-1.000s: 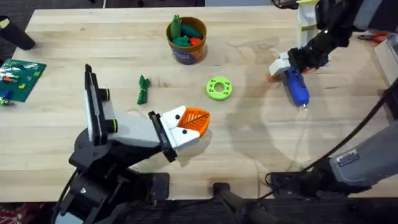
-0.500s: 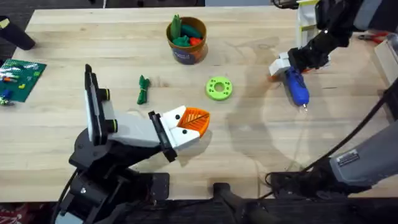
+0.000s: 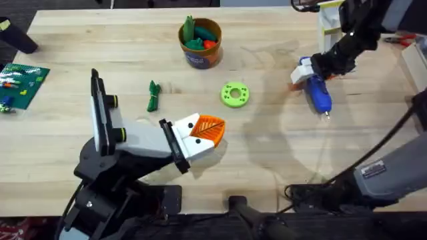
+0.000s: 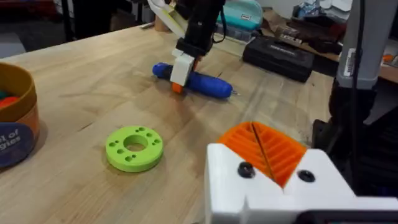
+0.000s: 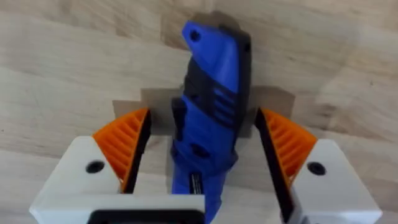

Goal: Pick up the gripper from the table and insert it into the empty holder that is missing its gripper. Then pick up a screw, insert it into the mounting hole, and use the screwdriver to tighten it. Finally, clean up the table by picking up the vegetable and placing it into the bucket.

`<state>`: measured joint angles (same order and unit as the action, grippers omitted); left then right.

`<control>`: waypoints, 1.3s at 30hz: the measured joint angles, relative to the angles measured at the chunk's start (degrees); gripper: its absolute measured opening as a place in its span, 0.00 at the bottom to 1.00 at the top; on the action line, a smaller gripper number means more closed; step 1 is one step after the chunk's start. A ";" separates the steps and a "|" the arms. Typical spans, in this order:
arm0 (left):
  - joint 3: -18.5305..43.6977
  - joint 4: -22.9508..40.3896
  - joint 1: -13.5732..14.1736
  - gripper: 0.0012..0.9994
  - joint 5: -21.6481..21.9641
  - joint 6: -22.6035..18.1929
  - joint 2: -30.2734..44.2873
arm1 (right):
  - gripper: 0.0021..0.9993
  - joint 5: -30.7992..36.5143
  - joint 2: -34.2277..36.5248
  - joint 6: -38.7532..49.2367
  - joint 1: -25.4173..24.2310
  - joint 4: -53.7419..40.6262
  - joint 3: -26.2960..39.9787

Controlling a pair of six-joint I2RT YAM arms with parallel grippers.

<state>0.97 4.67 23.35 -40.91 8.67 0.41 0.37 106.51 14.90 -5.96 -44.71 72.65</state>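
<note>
Here the right gripper (image 3: pixel 301 72) sat at the far right of the table (image 3: pixel 267 153), over the rear end of the screwdriver (image 3: pixel 318 93). In the right wrist view its orange pads (image 5: pixel 124 144) stood wide apart on either side of the blue body (image 5: pixel 211 106), with a gap showing between each pad and the tool, so it held nothing. The screwdriver lay flat on the wood, its thin bit pointing toward the near edge of the table. The left wrist view showed the same pairing from farther off: the blue tool (image 4: pixel 205 82) on its side, the other arm's white fingers (image 4: pixel 181 70) straddling it near the blunt end.

The left gripper (image 3: pixel 203 133) was held well above the near middle of the table, its fingers closed together pad to pad and empty; the left wrist view showed the two orange pads (image 4: pixel 264 146) meeting along a thin seam.

The vegetable (image 3: pixel 153 95) lay on the bare wood left of centre, well apart from both grippers. The bucket (image 3: pixel 200 41) stood upright near the far edge, with green and orange toy pieces sticking out of it; its rim and blue label showed at the edge of the left wrist view (image 4: pixel 15 118). A lime-green disc (image 3: pixel 235 94) with holes lay between the vegetable and the screwdriver, just beyond the left gripper. A green circuit board (image 3: pixel 23 83) sat at the table's left edge.
</note>
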 joint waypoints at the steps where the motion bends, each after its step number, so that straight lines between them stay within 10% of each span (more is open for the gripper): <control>1: 0.00 0.00 0.00 0.01 0.00 0.00 -0.01 | 0.99 0.12 -0.40 0.11 -0.09 -0.37 -0.29; 21: 0.00 0.00 0.00 0.01 0.00 0.00 -0.01 | 0.95 0.43 -5.89 1.76 -0.39 0.91 -0.89; 30: 0.00 -0.01 0.00 0.01 -0.01 0.00 -0.01 | 0.10 -0.04 -5.11 2.14 -0.33 1.93 -0.44; 39: 0.00 0.00 0.00 0.01 0.00 0.00 0.00 | 0.96 0.04 -2.81 2.22 -0.35 1.81 -0.81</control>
<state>0.97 4.67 23.35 -40.91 8.67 0.42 0.42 103.70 17.12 -6.31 -42.89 71.84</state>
